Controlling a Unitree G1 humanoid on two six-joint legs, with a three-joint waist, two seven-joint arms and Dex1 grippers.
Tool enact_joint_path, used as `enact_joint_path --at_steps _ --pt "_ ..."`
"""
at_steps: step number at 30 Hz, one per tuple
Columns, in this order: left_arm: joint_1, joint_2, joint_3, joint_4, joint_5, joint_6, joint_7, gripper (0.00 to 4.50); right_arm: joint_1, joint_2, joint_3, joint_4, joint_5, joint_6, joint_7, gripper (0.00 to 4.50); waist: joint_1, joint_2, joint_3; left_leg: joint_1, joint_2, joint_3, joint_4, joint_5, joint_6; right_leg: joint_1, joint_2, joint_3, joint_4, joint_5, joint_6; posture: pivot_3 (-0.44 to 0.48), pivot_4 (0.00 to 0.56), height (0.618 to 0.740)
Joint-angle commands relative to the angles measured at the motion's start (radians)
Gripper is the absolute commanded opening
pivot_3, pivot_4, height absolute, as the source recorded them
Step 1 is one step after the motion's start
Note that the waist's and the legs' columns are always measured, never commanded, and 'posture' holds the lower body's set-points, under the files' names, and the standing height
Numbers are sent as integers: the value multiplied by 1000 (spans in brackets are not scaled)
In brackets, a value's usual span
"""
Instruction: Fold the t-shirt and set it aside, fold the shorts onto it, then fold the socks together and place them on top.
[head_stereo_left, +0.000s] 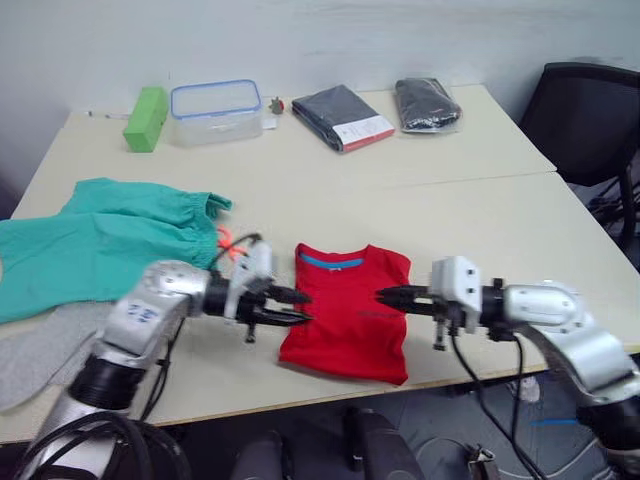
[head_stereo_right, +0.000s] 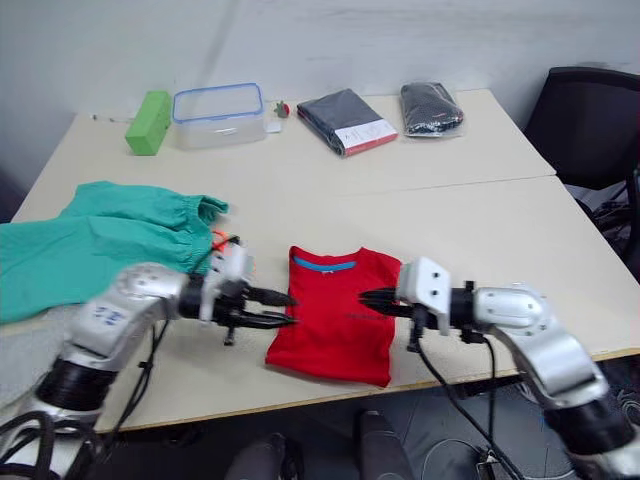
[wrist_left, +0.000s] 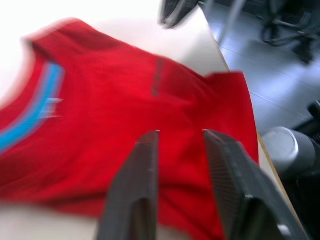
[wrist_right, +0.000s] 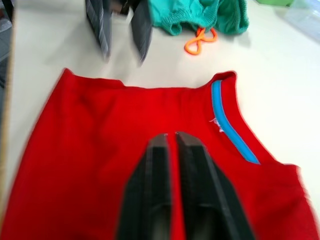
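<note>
The bright red t-shirt (head_stereo_left: 350, 310) lies folded into a narrow rectangle near the table's front edge, neck with its blue strip facing away from me. My left gripper (head_stereo_left: 300, 305) is open at the shirt's left edge, its fingers (wrist_left: 140, 170) spread over the red cloth. My right gripper (head_stereo_left: 385, 296) hovers shut over the shirt's right half, fingers (wrist_right: 160, 165) together with nothing between them. The teal shorts (head_stereo_left: 100, 245) lie spread at the left, their orange drawstring (head_stereo_left: 228, 245) trailing toward the shirt. Grey socks (head_stereo_left: 40, 350) rest at the front left corner.
Along the table's back edge stand a green box (head_stereo_left: 146, 118), a clear container with a blue-rimmed lid (head_stereo_left: 215, 110) and two dark packaged garments (head_stereo_left: 342, 117) (head_stereo_left: 427, 103). A black chair (head_stereo_left: 590, 120) is at the far right. Bare tabletop (head_stereo_left: 480, 220) lies right of the shirt.
</note>
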Motion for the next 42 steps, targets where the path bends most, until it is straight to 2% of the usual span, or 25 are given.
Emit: enact_joint_path --at_steps 1,8,14,21,24,26,31,37,42 --pt "-39 -21 -51 54 80 -88 -11 110 -31 37 39 41 -92 -38 -13 0 1 0 0 0 0 0 0 0 0 0 0 0 0 0 0 0 150 740" --pt "-76 -50 -98 167 206 -154 30 48 -41 50 114 174 -306 -83 -51 0 2 0 0 -2 -3 0 0 -1 4 0 -2 0 -1 0 0 0 150 740" --pt "-70 -69 -91 216 232 -181 29 48 -116 85 29 325 -345 -15 -160 0 0 -1 -1 0 -4 0 3 -1 5 2 -5 1 -1 0 0 0 150 740" --pt "-64 -90 -75 241 236 -193 43 48 -195 95 -68 440 -321 31 -202 0 0 -1 -1 1 -3 -2 2 0 7 3 -12 0 2 1 1 0 150 740" --pt "-66 -103 -43 209 202 -160 50 48 -171 119 -126 319 -184 21 -113 0 0 0 -1 1 -3 -2 2 0 7 2 -12 -1 3 3 4 0 150 740" --pt "-80 -111 -8 173 154 -100 47 48 -119 96 -136 176 -95 14 -11 0 1 0 0 1 -3 -2 2 0 7 2 -12 -2 2 9 16 0 150 740" --pt "-111 -113 7 122 116 -39 23 48 9 26 -90 -51 -30 71 103 0 3 0 0 -1 -2 -4 1 -2 7 2 -4 -3 -1 9 16 0 150 740" --pt "-143 -155 -41 137 129 -6 19 48 80 -23 30 -26 -227 11 75 0 2 0 0 -2 -4 -2 1 -3 10 2 -5 -1 -5 9 16 0 150 740" --pt "-205 -190 -106 390 273 -105 101 48 117 -61 71 10 -317 -52 85 0 2 0 0 -2 -4 -2 1 -2 7 2 -4 0 -7 9 15 0 150 740"
